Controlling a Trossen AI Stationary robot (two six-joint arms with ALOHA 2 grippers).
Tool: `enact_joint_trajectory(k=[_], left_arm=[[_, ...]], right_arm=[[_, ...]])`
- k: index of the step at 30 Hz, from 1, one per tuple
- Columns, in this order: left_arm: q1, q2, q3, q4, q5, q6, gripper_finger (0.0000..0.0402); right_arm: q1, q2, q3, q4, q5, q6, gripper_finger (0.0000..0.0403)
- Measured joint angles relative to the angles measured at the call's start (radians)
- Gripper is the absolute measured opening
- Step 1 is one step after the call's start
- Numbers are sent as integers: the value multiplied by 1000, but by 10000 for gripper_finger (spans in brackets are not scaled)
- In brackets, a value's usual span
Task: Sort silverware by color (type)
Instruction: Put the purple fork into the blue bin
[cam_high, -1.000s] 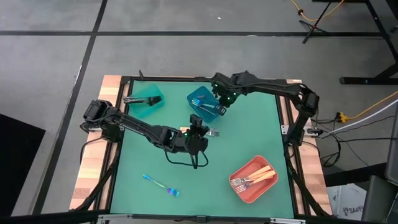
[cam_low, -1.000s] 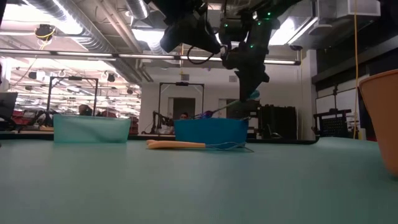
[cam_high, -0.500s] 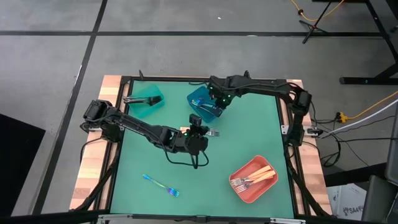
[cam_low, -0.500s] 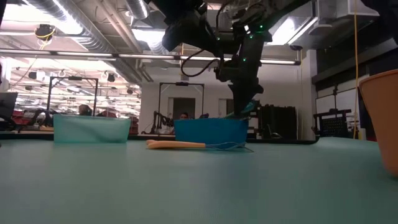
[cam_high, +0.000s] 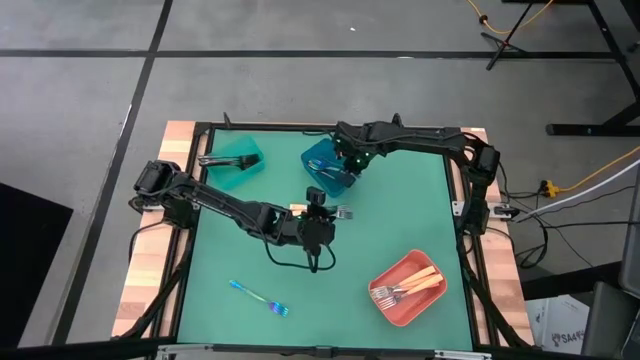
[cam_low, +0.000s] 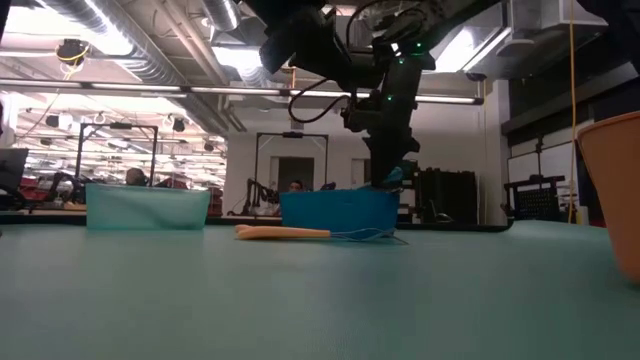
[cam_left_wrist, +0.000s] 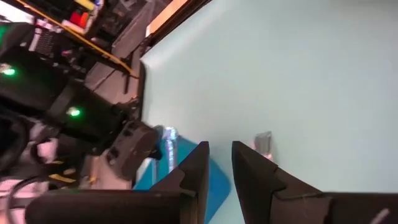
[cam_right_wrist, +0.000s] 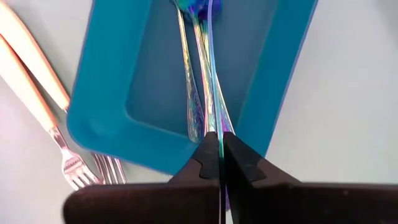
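Observation:
My right gripper (cam_high: 347, 167) hangs over the blue bin (cam_high: 326, 165), shut on an iridescent fork (cam_right_wrist: 210, 74) that reaches into the bin. More iridescent utensils lie in the bin. Two gold-handled forks (cam_right_wrist: 34, 71) lie on the mat against the bin's outer wall, below my left gripper (cam_high: 318, 212). Its fingers (cam_left_wrist: 194, 169) stand a little open with nothing between them. Another iridescent fork (cam_high: 258, 297) lies on the mat near the front left. My right gripper pinches one end of the iridescent fork (cam_right_wrist: 215, 129) between its two fingers. Which end it is, I cannot tell. The fingers come steeply from above, and the fork runs on ahead of them, edge-up, slanting down inside the blue bin.
A teal bin (cam_high: 238, 160) with black forks stands at the far left. A coral-red bin (cam_high: 407, 287) with gold-handled forks stands near the front right. Bare green mat lies in the middle and along the right side.
My right gripper has sunk toward the blue bin, still shut on the iridescent fork. The fork's free end, which stuck out above the rim, is now down inside the bin.

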Motion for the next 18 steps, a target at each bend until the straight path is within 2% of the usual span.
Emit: enact_joint_trajectory(k=[8,18], left_arm=[[0,0,0,0,72,-66,63],[-11,0,0,0,118,-71,63]], right_arm=[[0,0,0,29,0,0,0],[0,0,0,28,0,0,0]])
